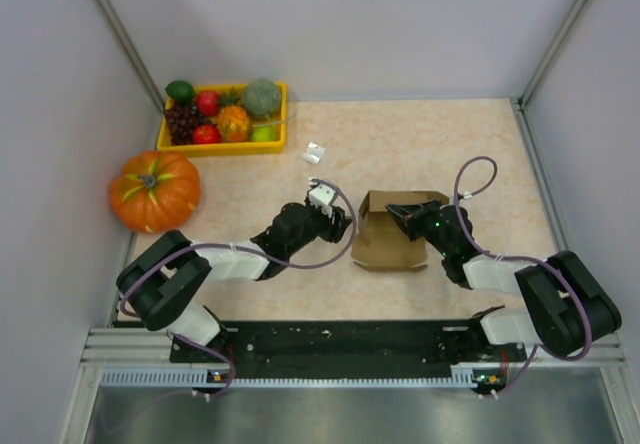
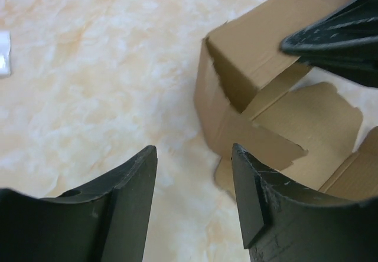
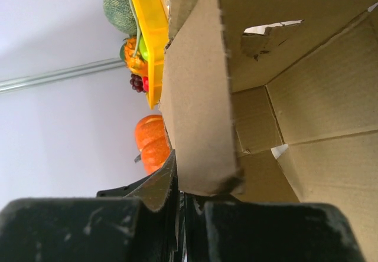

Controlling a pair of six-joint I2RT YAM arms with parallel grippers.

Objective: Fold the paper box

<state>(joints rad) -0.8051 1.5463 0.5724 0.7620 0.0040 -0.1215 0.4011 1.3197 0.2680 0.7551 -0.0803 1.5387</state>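
- Paper box [image 1: 395, 234]: brown cardboard, partly erected. It sits on the worktop [image 1: 450, 144] a little right of centre, between the two claws.
- Box condition: the left wrist view shows the paper box [image 2: 266, 79] with one corner standing and its top open. Loose flaps lie flat on the surface on the side nearer the arms.
- Left claw [image 1: 343, 226]: positioned just beside the box's left wall. In its own camera the left claw [image 2: 192, 182] is spread, with worktop and a small edge of a cardboard flap between the fingers [image 2: 133, 206]. It grips nothing. Contact with the cardboard cannot be confirmed.
- Right claw [image 1: 393, 210]: reaches in from the right over the box's far edge. Seen from the left wrist, the right claw [image 2: 331, 35] shows as a dark closed tip above the open top.
- Right claw, own camera: the right claw [image 3: 179, 197] is pressed together. Its tip meets the lower edge of an upright flap of the paper box [image 3: 195, 97]. Whether cardboard is nipped between the fingers cannot be determined.
- Yellow tray [image 1: 225, 148]: at the far left corner of the worktop, loaded with assorted fruit and vegetables, well apart from the box.
- Pumpkin [image 1: 155, 191]: orange, at the left edge of the worktop, just nearer than the tray.
- Small white object [image 1: 315, 151]: lies on the worktop between the tray and the box, touching neither.
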